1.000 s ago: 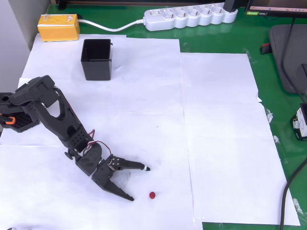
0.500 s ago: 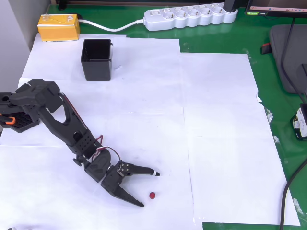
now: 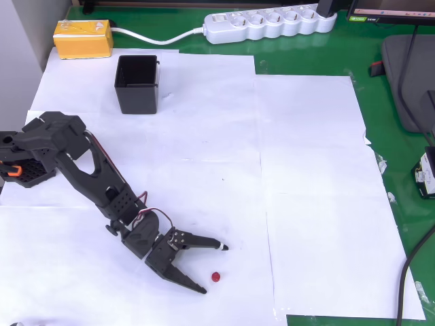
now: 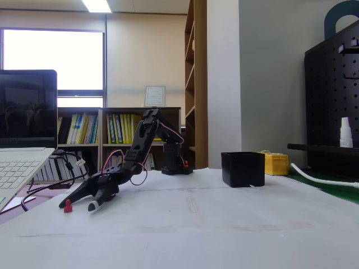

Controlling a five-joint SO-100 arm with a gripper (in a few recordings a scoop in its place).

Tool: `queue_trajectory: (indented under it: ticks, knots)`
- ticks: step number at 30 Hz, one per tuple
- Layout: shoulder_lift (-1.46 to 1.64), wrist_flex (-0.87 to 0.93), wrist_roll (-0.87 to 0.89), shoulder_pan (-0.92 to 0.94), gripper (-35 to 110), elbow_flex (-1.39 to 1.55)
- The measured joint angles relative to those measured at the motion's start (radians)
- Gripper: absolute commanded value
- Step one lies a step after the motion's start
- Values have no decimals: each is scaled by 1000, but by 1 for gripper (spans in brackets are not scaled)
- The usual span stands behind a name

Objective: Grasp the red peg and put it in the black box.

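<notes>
Down in the lower middle of the overhead view, the pincer [image 3: 213,268] lies low over the white paper with its two fingers spread apart, and the red peg [image 3: 215,276] sits on the paper between the fingertips, nearer the lower one, touching neither as far as can be seen. The peg is close to the bottom edge of the view. The black box [image 3: 136,83] stands in the upper left, well apart from the peg, with bare white paper between them. A yellow block [image 3: 83,37] sits just above and left of the box, and a white power strip [image 3: 270,24] runs along the top edge. From the low fixed view, the pincer [image 4: 79,207] reaches down at the left, fingers parted, with the peg [image 4: 68,207] on the surface by the left fingertip; the box [image 4: 242,168] stands right of centre with open surface between them.
</notes>
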Motion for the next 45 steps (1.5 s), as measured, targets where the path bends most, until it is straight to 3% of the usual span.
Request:
queue_trajectory:
  ticks: [34,38,40,45]
  knots:
    - [21,104,17,-8,39,92]
    - [21,104,17,-8,34,86]
    - [21,104,17,-6,17,86]
    - [21,95,35,-12,5,84]
